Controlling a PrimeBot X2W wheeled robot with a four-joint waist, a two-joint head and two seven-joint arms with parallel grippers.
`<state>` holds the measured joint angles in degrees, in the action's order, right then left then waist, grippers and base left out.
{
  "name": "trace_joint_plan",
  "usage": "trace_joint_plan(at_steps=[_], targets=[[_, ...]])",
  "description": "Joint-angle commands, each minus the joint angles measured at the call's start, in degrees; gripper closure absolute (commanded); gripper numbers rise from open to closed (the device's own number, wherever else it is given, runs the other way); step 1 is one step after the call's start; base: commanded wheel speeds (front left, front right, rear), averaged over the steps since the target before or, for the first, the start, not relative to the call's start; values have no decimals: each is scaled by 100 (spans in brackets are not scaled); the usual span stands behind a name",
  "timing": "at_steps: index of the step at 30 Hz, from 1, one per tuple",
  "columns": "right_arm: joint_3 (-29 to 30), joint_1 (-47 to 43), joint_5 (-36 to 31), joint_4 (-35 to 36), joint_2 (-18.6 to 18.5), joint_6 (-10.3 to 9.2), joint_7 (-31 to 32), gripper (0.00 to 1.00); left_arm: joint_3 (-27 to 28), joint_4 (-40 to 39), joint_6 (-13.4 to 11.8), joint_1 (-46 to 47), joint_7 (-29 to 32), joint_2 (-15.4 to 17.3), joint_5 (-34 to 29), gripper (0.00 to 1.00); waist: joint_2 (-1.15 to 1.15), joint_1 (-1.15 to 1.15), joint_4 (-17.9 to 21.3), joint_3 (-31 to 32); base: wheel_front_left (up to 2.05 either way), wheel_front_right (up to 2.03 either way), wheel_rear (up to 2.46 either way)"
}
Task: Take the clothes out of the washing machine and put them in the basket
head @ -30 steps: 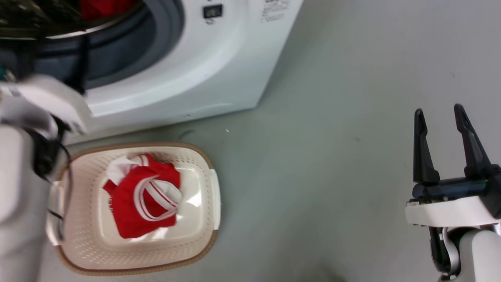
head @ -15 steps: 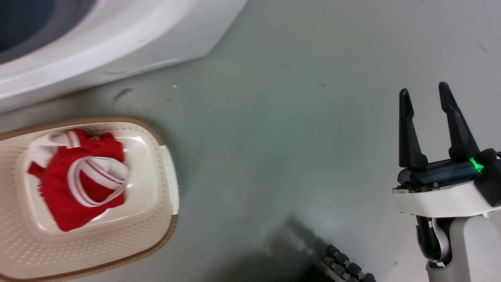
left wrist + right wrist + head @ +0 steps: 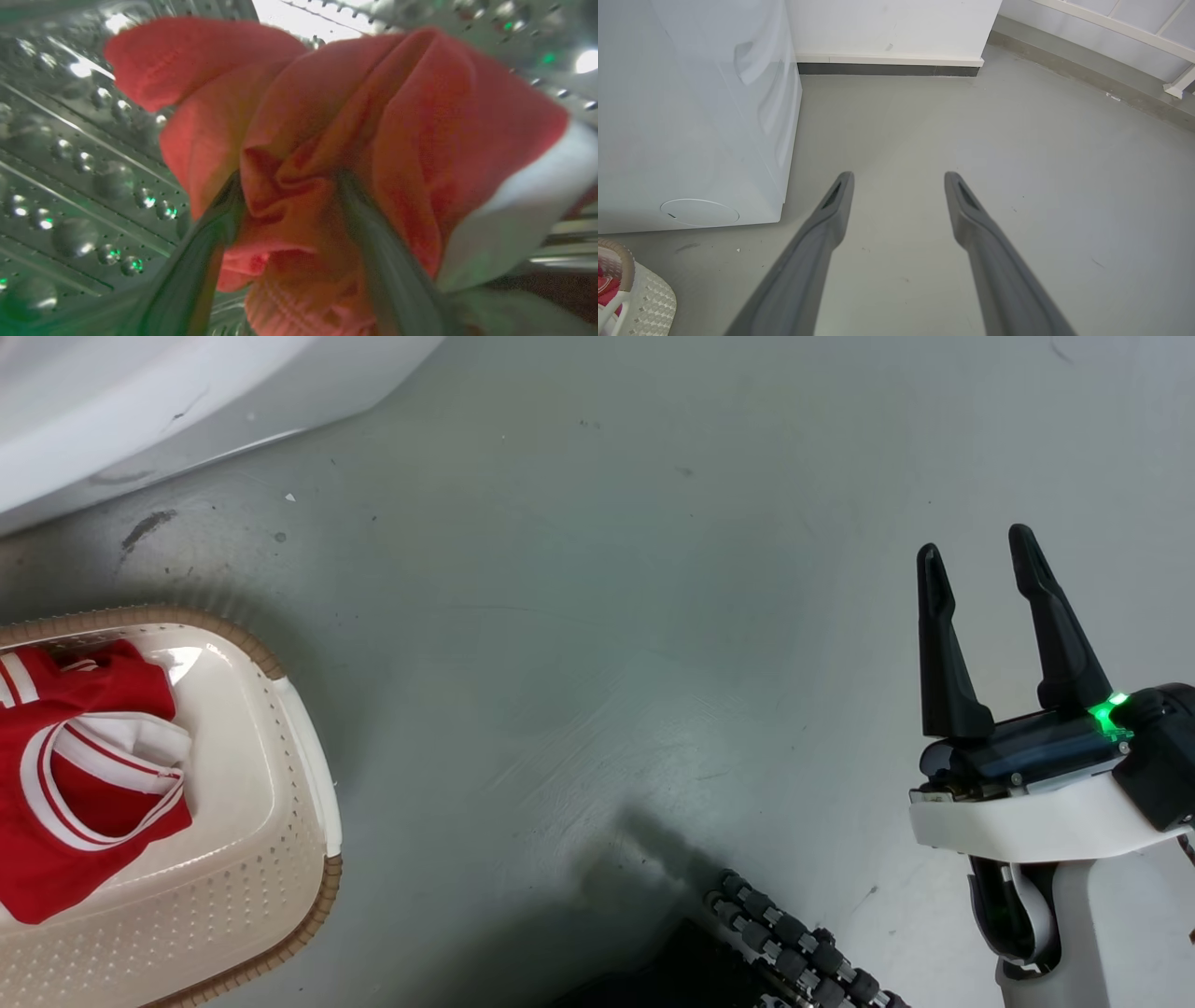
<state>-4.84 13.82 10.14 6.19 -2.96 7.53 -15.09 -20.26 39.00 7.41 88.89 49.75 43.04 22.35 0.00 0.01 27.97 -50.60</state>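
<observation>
In the left wrist view my left gripper (image 3: 285, 186) is inside the steel perforated drum (image 3: 79, 163) of the washing machine, its fingers open at a bunched red garment (image 3: 327, 130) with a white stripe. The washing machine's white front (image 3: 140, 401) shows at the head view's top left, and its side panel (image 3: 691, 116) shows in the right wrist view. The cream basket (image 3: 271, 803) sits on the floor at lower left, holding a red garment with white trim (image 3: 65, 775). My right gripper (image 3: 976, 560) hangs open over bare floor at the right, holding nothing.
Grey floor spreads between the basket and my right gripper. A black ribbed cable chain (image 3: 794, 943) lies at the bottom middle of the head view. A white wall with dark skirting (image 3: 887, 69) stands beyond the machine, and the basket's corner (image 3: 626, 289) shows at lower left.
The head camera has swung right and down, so the machine and basket slid left and partly out of frame. My right gripper has stayed open.
</observation>
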Motion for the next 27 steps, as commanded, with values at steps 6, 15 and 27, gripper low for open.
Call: trace_joint_plan(at_steps=[6,15,27], targets=[[-15,-30,67,50,16,-8,-12,0,-179,375,4,144,-93,49,25,100,0,-1,-13,-56,0,0,0],[-39,188,2,39,16,-8,-12,0,-557,466,-2,357,-581,194,277,100,0,-1,-47,-49,0,0,0],[336,258,-327,-68,11,-8,-12,0,-993,803,-2,-224,-2329,-14,901,100,0,-1,-599,706,0,0,0]])
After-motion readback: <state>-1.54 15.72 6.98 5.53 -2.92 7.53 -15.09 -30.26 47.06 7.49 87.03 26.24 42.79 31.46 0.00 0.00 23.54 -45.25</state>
